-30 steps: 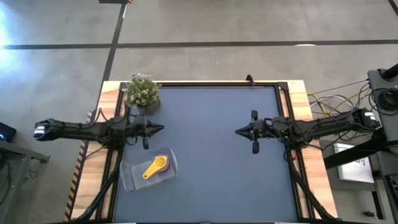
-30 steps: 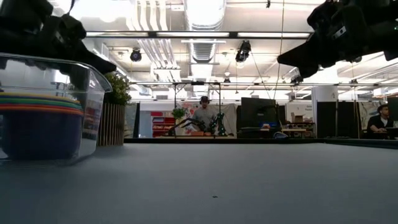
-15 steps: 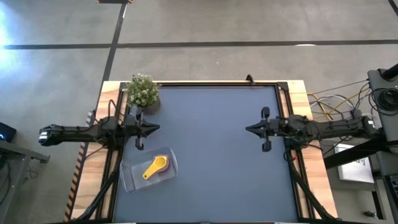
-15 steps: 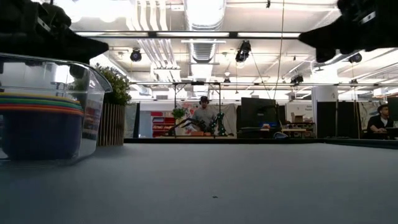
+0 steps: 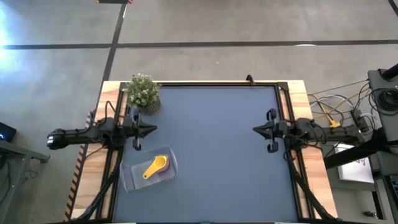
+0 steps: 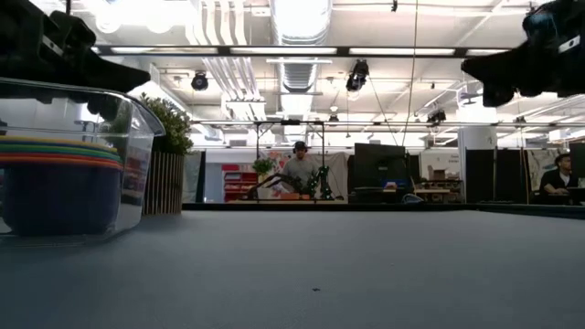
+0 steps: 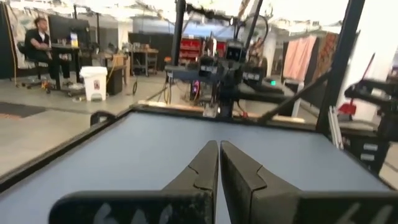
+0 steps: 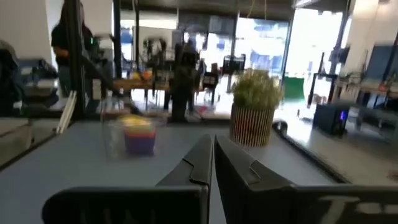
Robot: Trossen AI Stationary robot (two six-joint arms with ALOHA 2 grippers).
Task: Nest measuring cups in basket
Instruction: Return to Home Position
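Table [image 5: 211, 143]: flat dark blue-grey mat framed in pale wood, on a grey concrete floor [image 5: 249, 25]; open workshop with ceiling ducts beyond. Basket [image 5: 132, 178]: clear, shallow plastic with rounded corners. Measuring cups [image 5: 155, 167]: nested inside the basket, yellow uppermost. Potted plant [image 5: 143, 92]: near the basket, at the table corner. Left hand [image 5: 152, 129]: raised between basket and plant, fingers pressed together. Right hand [image 5: 256, 130]: well apart from the basket across the table, fingers pressed together.
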